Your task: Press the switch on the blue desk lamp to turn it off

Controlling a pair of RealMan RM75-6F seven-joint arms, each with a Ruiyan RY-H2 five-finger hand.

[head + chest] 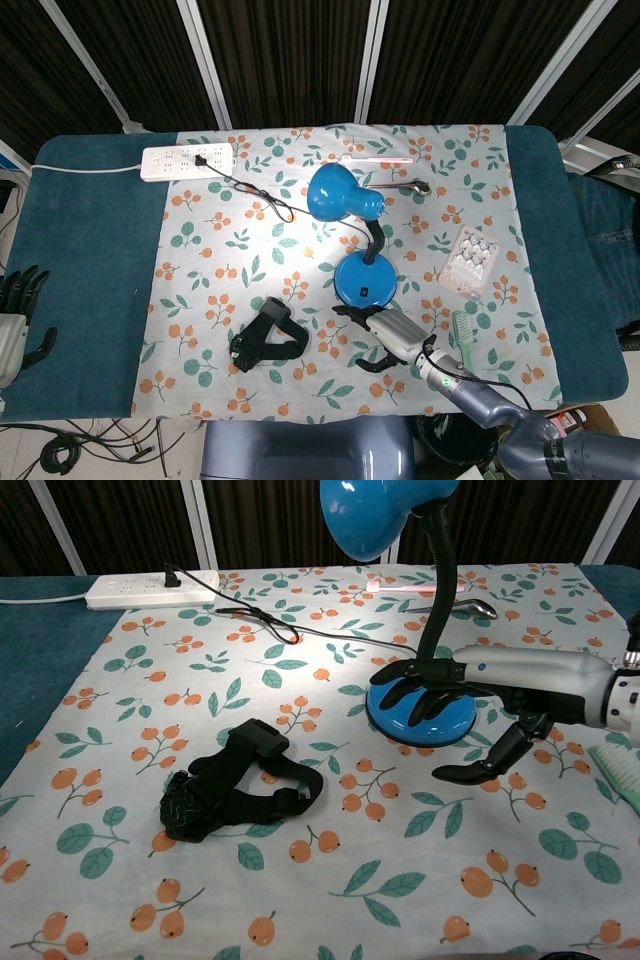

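The blue desk lamp stands mid-table on a round blue base (352, 278) (400, 723), its shade (335, 192) (385, 510) bent over to the left. It is lit, with a bright patch on the cloth beside it. A small dark switch (365, 292) sits on the base's near side. My right hand (388, 335) (480, 695) reaches in from the lower right, its dark fingers spread and held above the table just in front of the base, the thumb hanging below. It holds nothing. My left hand (20, 300) hovers over the table's left end with its fingers apart, empty.
A black strap (265, 335) (235, 790) lies left of the base. A white power strip (188, 160) (150, 588) at the back left feeds the lamp's black cable (255, 195). A green comb (465, 330), a blister pack (470, 257), a spoon (405, 185) and a pink toothbrush (375, 160) lie to the right and behind.
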